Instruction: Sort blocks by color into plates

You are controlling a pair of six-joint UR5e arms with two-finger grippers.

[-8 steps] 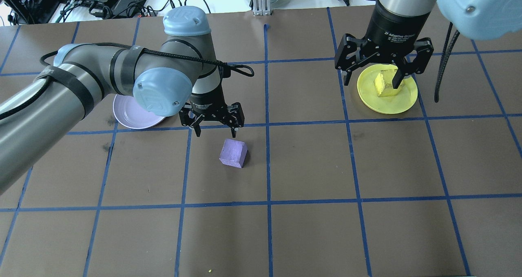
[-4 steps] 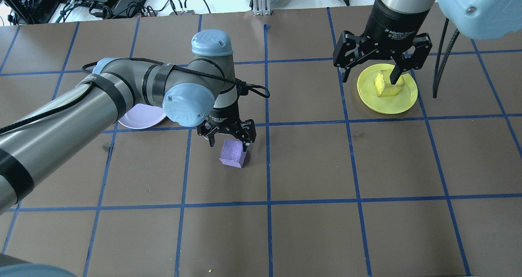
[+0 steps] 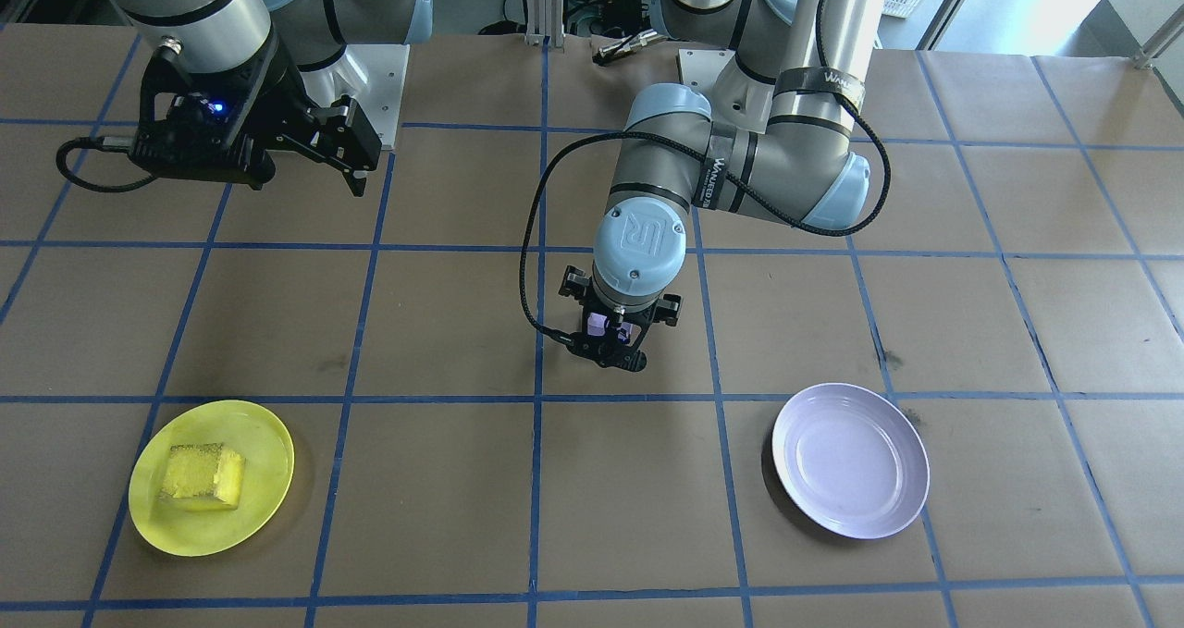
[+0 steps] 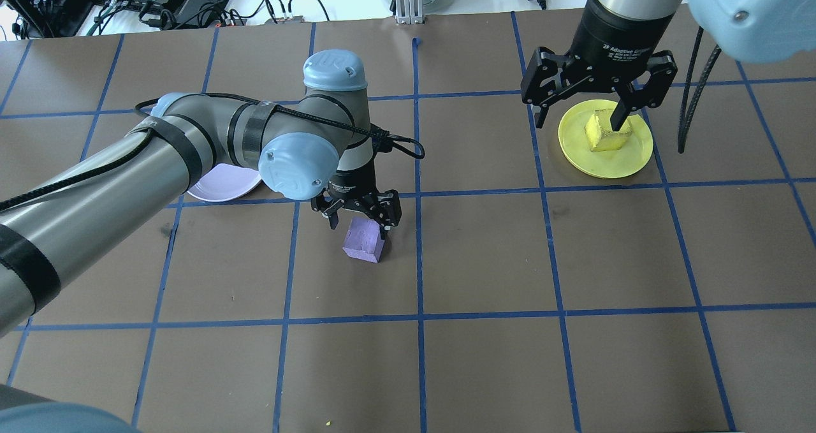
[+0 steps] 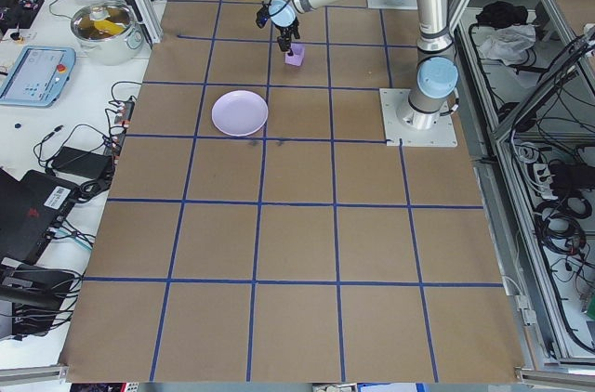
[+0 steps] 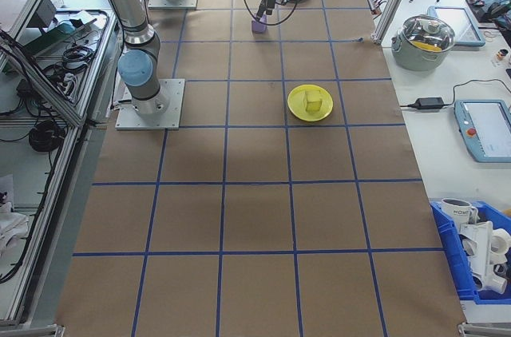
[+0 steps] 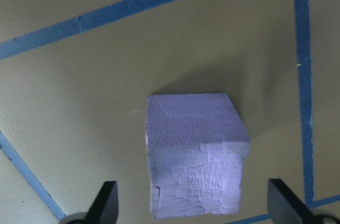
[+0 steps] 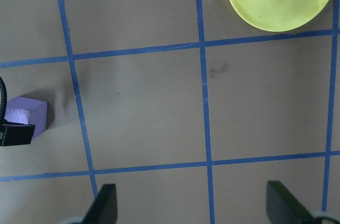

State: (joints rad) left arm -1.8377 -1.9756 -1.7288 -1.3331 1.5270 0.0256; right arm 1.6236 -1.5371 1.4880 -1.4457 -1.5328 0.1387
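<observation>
The purple block (image 4: pixel 364 242) is seen resting on the brown paper-covered table (image 4: pixel 484 369), inside a square marked out by blue tape lines (image 4: pixel 419 254). The left gripper (image 4: pixel 358 221) is lowered directly over it with its jaws spread; in the left wrist view the block (image 7: pixel 195 155) lies between the two fingertips (image 7: pixel 104 203), and a clear gap is visible on each side, so nothing is grasped. The lavender plate (image 3: pixel 851 459) is found well apart from the block, towards the robot's left, and is partly hidden by the left arm (image 4: pixel 127 165) in the overhead view.

The yellow block (image 3: pixel 203 475) is seen lying in the yellow plate (image 3: pixel 268 443), near the centre of it. The right gripper (image 4: pixel 599 104) is held above the table on the robot's right with its jaws wide apart and nothing between them. From the front it (image 3: pixel 319 147) is seen raised and set back from the yellow plate towards the robot's base. In the right wrist view the yellow plate (image 8: pixel 255 6) appears at the top edge and the purple block (image 8: pixel 26 117) at the left edge.
</observation>
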